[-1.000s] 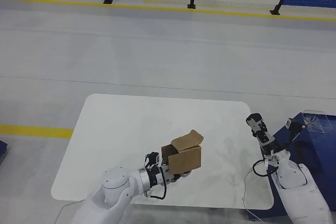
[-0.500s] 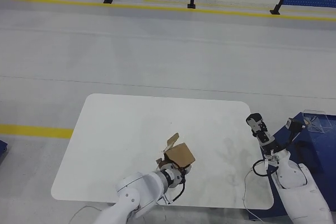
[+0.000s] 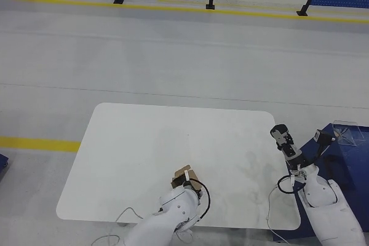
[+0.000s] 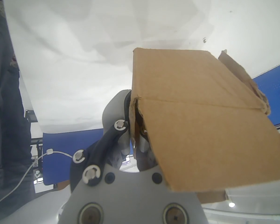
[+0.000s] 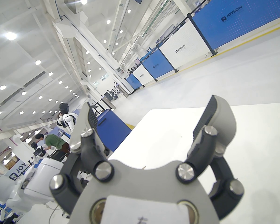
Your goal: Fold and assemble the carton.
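Observation:
The brown cardboard carton point(image 4: 196, 117) is held up in front of the left wrist camera, one flap bent over along a crease. My left gripper point(image 4: 134, 138) is shut on the carton's wall at its lower edge. From above, a small brown part of the carton point(image 3: 183, 175) shows over the left arm near the front edge of the white table point(image 3: 141, 141). My right gripper point(image 5: 149, 120) stands open with nothing between its fingers, raised at the table's right edge point(image 3: 281, 136).
A blue bench stands close to the table's right side. A white cable point(image 3: 273, 203) hangs near the right front corner. The table's middle and back are bare white surface.
The left arm has turned and drawn the carton toward the table's front edge; it showed as an open box a second ago and now mostly hides under the arm. The right arm stayed still.

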Controlling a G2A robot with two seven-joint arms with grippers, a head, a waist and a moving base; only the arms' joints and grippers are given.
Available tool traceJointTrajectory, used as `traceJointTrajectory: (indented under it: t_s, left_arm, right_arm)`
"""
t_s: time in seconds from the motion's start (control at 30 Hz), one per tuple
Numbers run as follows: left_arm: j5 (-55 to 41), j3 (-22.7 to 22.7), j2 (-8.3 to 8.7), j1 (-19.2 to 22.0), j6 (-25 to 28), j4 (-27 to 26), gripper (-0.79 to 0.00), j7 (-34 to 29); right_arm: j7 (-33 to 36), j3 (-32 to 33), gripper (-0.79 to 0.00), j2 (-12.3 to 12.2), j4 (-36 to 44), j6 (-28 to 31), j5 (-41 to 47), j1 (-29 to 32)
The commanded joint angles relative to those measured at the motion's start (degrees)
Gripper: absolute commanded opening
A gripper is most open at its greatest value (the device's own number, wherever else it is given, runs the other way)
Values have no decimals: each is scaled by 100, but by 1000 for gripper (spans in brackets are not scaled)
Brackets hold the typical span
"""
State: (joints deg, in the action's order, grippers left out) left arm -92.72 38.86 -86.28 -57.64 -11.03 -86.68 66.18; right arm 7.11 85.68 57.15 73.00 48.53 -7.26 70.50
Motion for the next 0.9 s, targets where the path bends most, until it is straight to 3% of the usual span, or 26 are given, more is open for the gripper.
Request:
traceJointTrajectory:
  t_s: [0.0,0.13,0.17,0.2,0.23,0.33,0.47,0.57,0.7,0.77,0.87]
  left_arm:
    - [-85,-45,-69,132,10,268,-785,-65]
    - [-273,-108,-208,348,56,749,-785,-236]
    - [-231,-114,-233,392,112,854,-539,-283]
    - [-220,-120,-257,426,135,933,-231,-327]
    - [-226,-119,-278,449,147,1005,0,-375]
    - [-153,-108,-325,484,178,1048,0,-594]
    - [338,23,-275,256,374,512,0,-1031]
    - [726,248,-148,-230,393,-208,0,-1179]
    - [1599,573,103,-1074,22,-1543,0,-1578]
    - [2158,779,252,-1439,-383,-2167,0,-2162]
    - [2879,1219,458,-1935,-771,-2574,0,-3160]
  right_arm:
    - [0,0,0,0,0,0,0,0]
    - [0,0,0,0,0,0,0,0]
    - [0,0,0,0,0,0,0,0]
    - [0,0,0,0,0,0,0,0]
    - [0,0,0,0,0,0,0,0]
    - [0,0,0,0,0,0,0,0]
    - [0,0,0,0,0,0,0,0]
    - [0,0,0,0,0,0,0,0]
    - [0,0,0,0,0,0,0,0]
    - [0,0,0,0,0,0,0,0]
    - [0,0,0,0,0,0,0,0]
